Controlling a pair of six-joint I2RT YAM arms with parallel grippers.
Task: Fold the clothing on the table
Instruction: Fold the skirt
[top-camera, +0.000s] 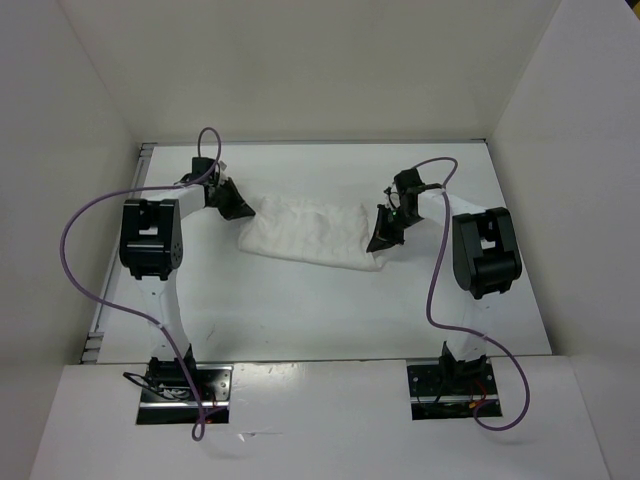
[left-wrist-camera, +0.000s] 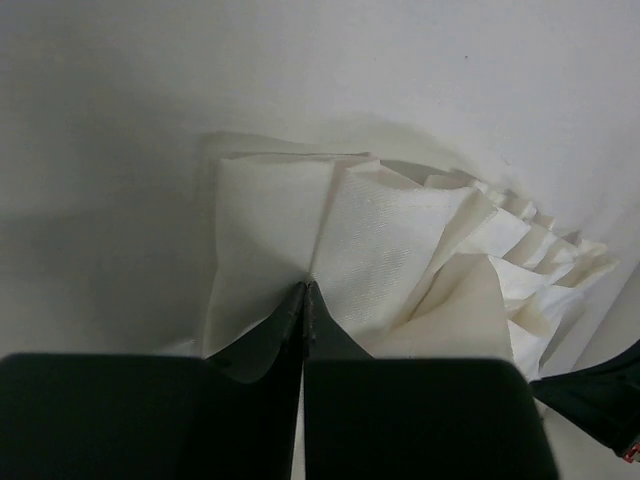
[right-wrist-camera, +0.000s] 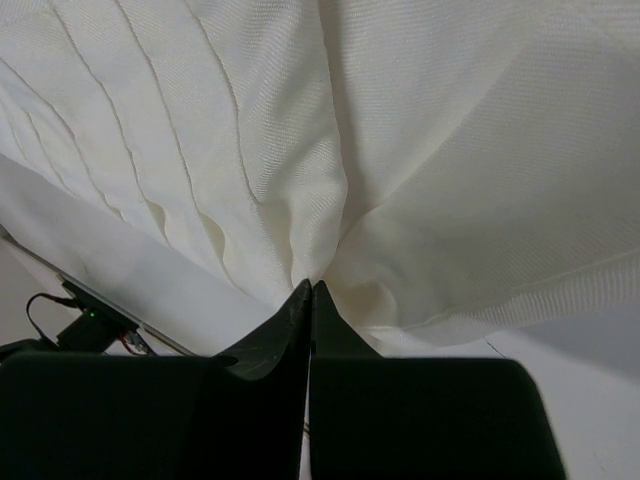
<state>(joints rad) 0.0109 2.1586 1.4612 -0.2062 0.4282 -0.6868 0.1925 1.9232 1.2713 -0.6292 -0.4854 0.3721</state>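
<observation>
Top view, clothing (top-camera: 310, 232): a white, wrinkled strip lying across the middle of the table (top-camera: 300, 310). It spans the gap between the two arms, with its far-left end at one gripper and its near-right corner at the other.
Top view, left gripper (top-camera: 243, 208): down at the cloth's left end and touching it. From up here I cannot tell whether the fingers are together.
Top view, right gripper (top-camera: 380, 243): down at the cloth's near-right corner and touching it. The gap between its fingers is hidden here too.
Left wrist view, left gripper: the fingertips are pressed together with a fold of the clothing pinched between them. Creases fan out from the tips, and stacked layered edges show to the right.
Right wrist view, right gripper: the fingertips are pressed together on the cloth, with wrinkles radiating from the pinch. Fabric fills most of the view beyond the tips, and a patch of bare table shows at lower right.
Step in hand (judgement): both ends look gripped and the cloth is being pulled straight on the table, soon to be let go.
Risk, thin grip: each pinch seems to sit close to an edge, so a quick tug could pull the fabric out of the fingers.
Risk, layers: the left pinch may hold only some of the stacked layers. The rest would stay bunched and spoil the fold.
Risk, uneven pull: if the arms spread apart or rise unevenly, the cloth could twist or slip free on one side.
</observation>
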